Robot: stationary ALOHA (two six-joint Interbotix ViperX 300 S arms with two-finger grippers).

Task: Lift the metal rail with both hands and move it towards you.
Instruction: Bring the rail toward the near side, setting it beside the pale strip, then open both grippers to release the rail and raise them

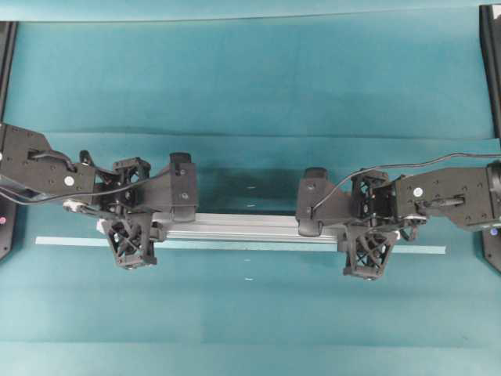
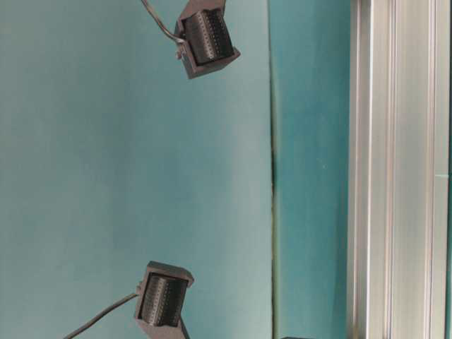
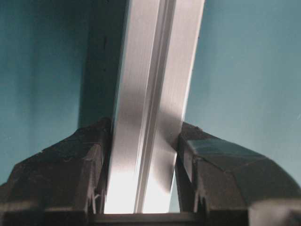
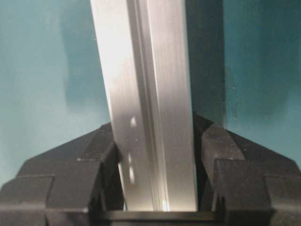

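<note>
The metal rail (image 1: 243, 227) is a long silver grooved bar lying left to right across the middle of the overhead view. My left gripper (image 1: 129, 211) is shut on its left end and my right gripper (image 1: 368, 223) on its right end. In the left wrist view the rail (image 3: 150, 70) runs up between the black fingers (image 3: 70, 165), which press on both its sides. In the right wrist view the rail (image 4: 146, 70) sits the same way between the fingers (image 4: 225, 155). Its dark shadow lies offset on the cloth, so it is held a little above the table. The rail's ends peek out just past the grippers.
A thin pale-teal tape strip (image 1: 235, 246) lies on the teal cloth just in front of the rail, longer than it on both sides. Black frame posts stand at the far corners (image 1: 491, 63). The table-level view shows the rail (image 2: 395, 169) and two black ribbed blocks (image 2: 205, 35) with cables.
</note>
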